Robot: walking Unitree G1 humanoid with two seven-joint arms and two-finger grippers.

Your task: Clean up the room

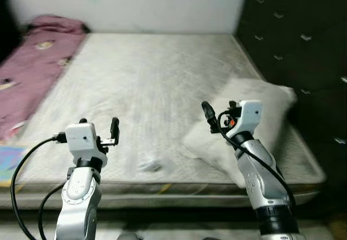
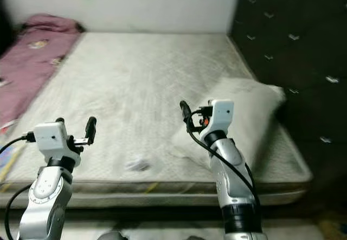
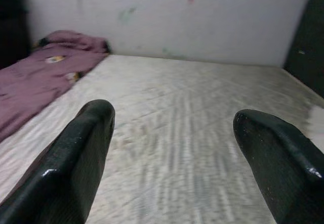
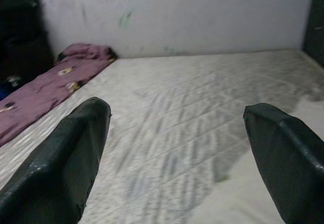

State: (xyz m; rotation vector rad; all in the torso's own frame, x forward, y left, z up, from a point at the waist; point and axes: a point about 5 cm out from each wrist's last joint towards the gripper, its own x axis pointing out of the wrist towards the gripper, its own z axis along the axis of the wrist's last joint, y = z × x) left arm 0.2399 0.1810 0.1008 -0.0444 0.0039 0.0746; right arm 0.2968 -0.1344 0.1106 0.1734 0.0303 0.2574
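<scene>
Mattress (image 1: 146, 83) bare, pillow (image 1: 255, 115) right, purple blanket (image 1: 32, 66) left.

A pillow (image 1: 246, 126) is lying on the mattress (image 1: 146, 83), at its right near corner; a blanket (image 1: 32, 72) is lying along the mattress's left edge; a headboard (image 1: 303, 45) is standing right of the mattress.

A bedroom: bare mattress (image 1: 146, 88), white pillow (image 1: 244, 121), pink blanket (image 1: 32, 72), dark tufted headboard (image 1: 303, 45).

A pale wall (image 1: 135, 4) rises behind the bed's far edge. A dark tufted headboard (image 1: 303, 45) runs along the bed's right side. Near the bed's left front corner lies a colourful, blurred flat thing (image 1: 8, 161).
</scene>
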